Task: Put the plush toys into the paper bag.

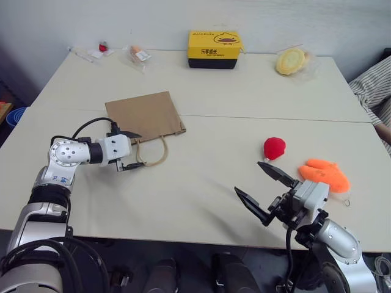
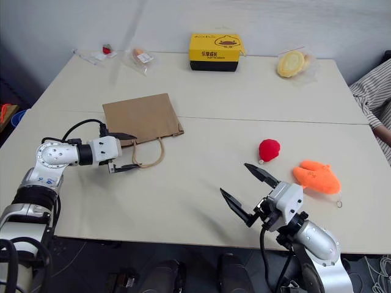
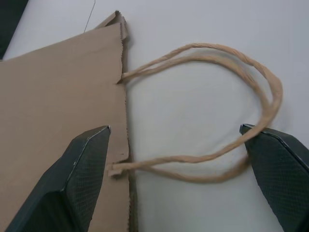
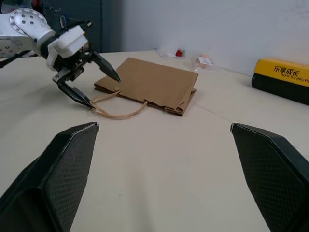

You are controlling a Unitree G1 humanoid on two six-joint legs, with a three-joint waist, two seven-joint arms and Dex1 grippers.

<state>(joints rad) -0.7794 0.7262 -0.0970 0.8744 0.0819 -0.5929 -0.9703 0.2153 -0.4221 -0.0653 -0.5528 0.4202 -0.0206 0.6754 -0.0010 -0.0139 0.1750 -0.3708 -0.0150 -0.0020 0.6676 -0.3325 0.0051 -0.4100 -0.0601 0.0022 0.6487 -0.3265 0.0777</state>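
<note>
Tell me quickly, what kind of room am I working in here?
Probably an office or lab set up for tabletop trials, not a home: two plain pale tables pushed together against a bare wall, with a paper bag, a yellow-and-black box and wrapped snacks laid out like test props.

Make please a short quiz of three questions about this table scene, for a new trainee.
1. True or false: the paper bag stands upright.
2. Which toy lies nearer the bag: A, the red toy, or B, the orange toy?
3. What lies between the open fingers of the left gripper?

Key: 1 false, it lies flat. 2 A. 3 the bag's handles.
</note>
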